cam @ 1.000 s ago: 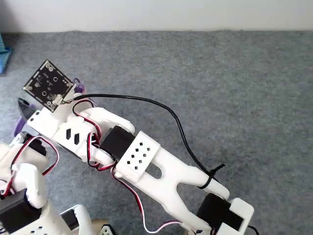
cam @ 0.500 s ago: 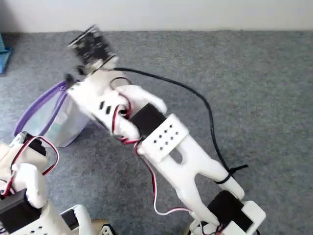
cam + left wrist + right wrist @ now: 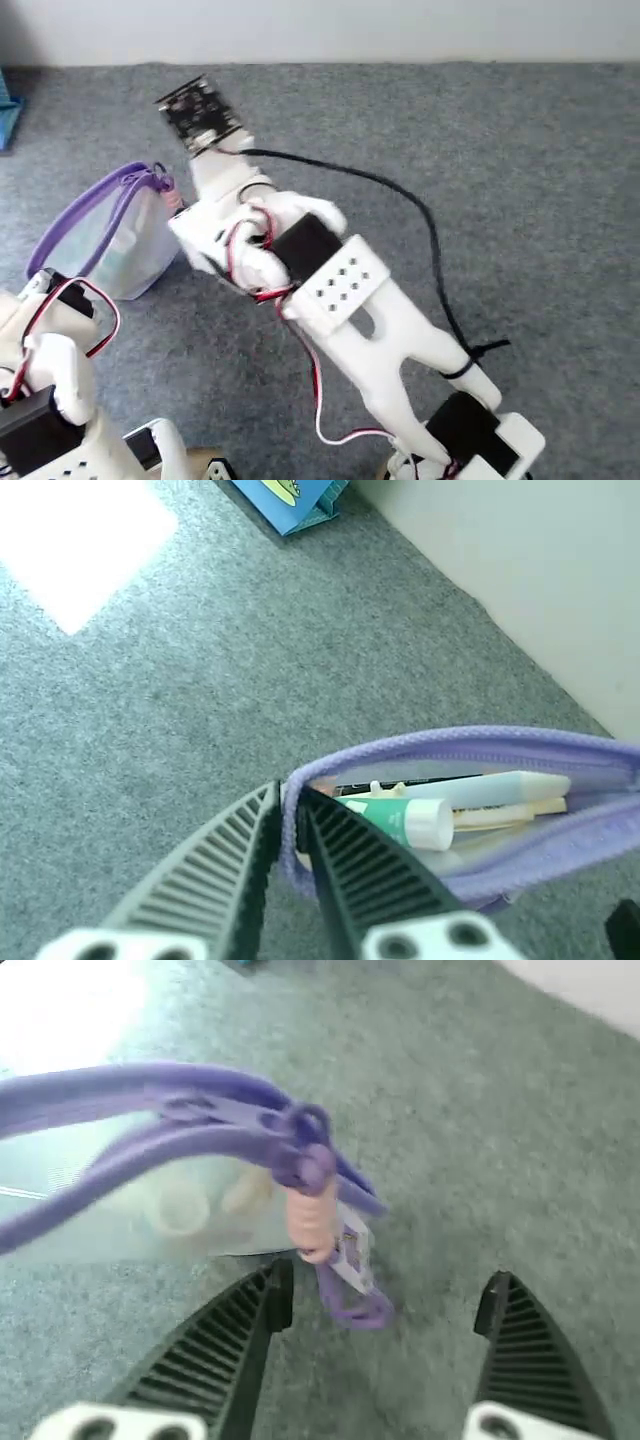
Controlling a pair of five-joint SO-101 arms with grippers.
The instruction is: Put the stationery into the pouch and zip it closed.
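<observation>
A clear pouch with a purple zipper rim (image 3: 105, 235) stands open on the grey carpet at the left. Inside it lie stationery pieces, one a green tube with a white cap (image 3: 400, 820). My left gripper (image 3: 290, 815) is shut on the near end of the pouch's purple rim (image 3: 480, 748). My right gripper (image 3: 385, 1295) is open and hangs just above the zipper pull (image 3: 305, 1155) with its pink and purple tag, touching nothing. In the high view the right arm (image 3: 320, 280) stretches from the lower right to the pouch's zipper pull (image 3: 160, 180).
The left arm's base (image 3: 45, 370) sits at the lower left. A blue object (image 3: 290, 495) lies near the white wall, at the far left edge (image 3: 5, 110) in the high view. Open grey carpet (image 3: 520, 180) spreads to the right.
The right arm has swung off the pouch toward the right and far side, uncovering it. The pouch now stands open with its rim raised.
</observation>
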